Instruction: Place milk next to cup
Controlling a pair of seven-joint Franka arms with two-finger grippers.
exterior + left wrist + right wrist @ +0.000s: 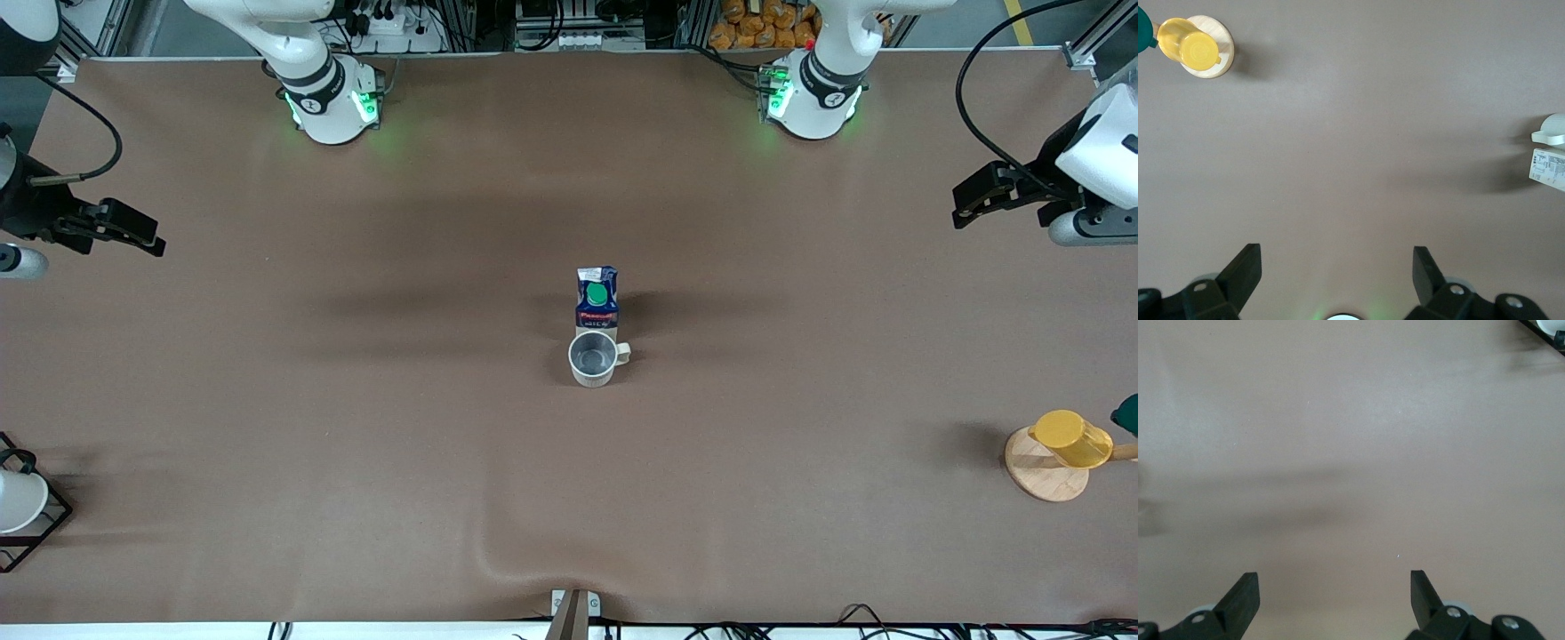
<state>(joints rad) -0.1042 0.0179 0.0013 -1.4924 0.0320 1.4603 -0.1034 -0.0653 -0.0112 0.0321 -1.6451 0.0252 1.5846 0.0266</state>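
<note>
The milk [597, 298], a dark blue carton with a green cap and red band, stands upright at the table's middle. The beige-grey cup [594, 358] stands right beside it, nearer to the front camera, with its handle toward the left arm's end. In the left wrist view only an edge of the milk [1546, 167] and of the cup [1553, 130] shows. My left gripper [967, 204] [1336, 267] is open and empty, high over the left arm's end of the table. My right gripper [147, 236] [1335, 587] is open and empty over the right arm's end.
A yellow cup on a round wooden base [1062, 444] [1195, 47] stands near the left arm's end, with a dark green object [1127, 413] beside it. A white cup in a black wire rack [18, 502] [1545, 330] stands at the right arm's end.
</note>
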